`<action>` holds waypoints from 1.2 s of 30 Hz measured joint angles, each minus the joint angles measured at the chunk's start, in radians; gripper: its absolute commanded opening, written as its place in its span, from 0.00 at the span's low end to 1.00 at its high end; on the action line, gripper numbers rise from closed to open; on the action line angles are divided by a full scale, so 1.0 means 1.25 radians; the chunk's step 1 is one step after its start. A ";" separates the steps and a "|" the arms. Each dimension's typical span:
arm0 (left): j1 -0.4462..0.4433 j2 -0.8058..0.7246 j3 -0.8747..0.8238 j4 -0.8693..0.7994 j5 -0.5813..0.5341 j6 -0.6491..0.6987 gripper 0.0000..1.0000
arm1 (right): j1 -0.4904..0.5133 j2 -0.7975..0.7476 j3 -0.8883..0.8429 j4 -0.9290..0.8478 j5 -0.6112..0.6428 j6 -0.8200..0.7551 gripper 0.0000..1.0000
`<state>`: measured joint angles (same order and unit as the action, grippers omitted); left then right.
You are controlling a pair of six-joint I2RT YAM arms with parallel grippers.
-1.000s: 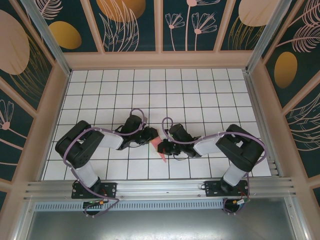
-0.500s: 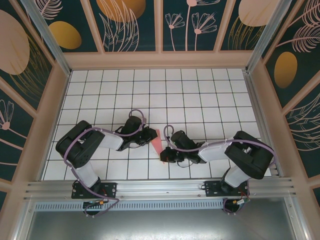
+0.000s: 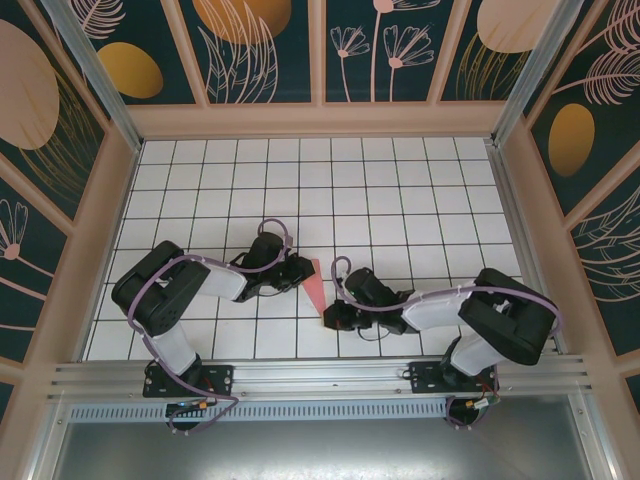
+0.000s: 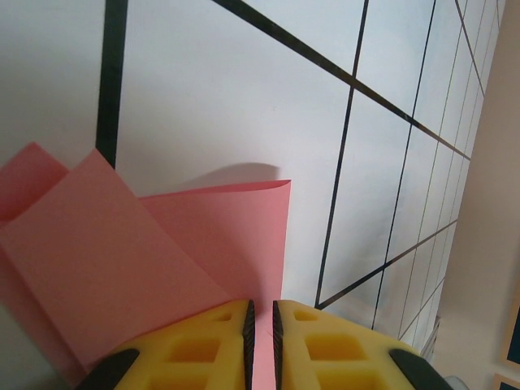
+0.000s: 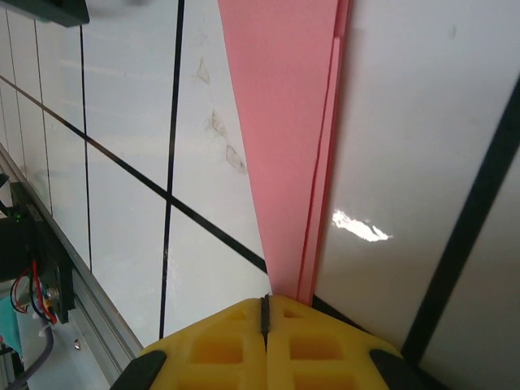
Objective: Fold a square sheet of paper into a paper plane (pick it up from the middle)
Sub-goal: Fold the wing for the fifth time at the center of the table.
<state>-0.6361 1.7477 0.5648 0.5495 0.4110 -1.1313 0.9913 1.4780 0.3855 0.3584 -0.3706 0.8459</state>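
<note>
Left tool (image 3: 299,273) is just left of the square sheet of paper (image 3: 315,284), pads pinched on its far left edge, pink showing in the slit. Paper is folded to 1 slim wedge over the table (image 3: 400,200) between the 2 arms. Its long axis runs far-to-near, point toward the bases. Right tool (image 3: 331,317) is at that near point, pads together on the tip. Next crease likely follows this axis, both arms equally near.
</note>
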 measured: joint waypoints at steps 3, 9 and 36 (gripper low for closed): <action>0.000 0.000 0.000 0.000 0.000 0.000 0.17 | 0.005 -0.021 -0.007 -0.024 0.002 0.002 0.08; 0.000 0.000 0.000 0.000 0.000 0.000 0.18 | 0.012 -0.065 -0.005 -0.110 0.005 0.001 0.07; -0.003 -0.300 0.063 -0.311 -0.129 0.095 0.47 | -0.070 -0.240 0.038 -0.329 0.341 0.026 0.32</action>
<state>-0.6395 1.3724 0.6430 0.1604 0.2493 -1.0126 0.9043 1.1774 0.4332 -0.0528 0.0551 0.8787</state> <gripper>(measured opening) 0.463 0.278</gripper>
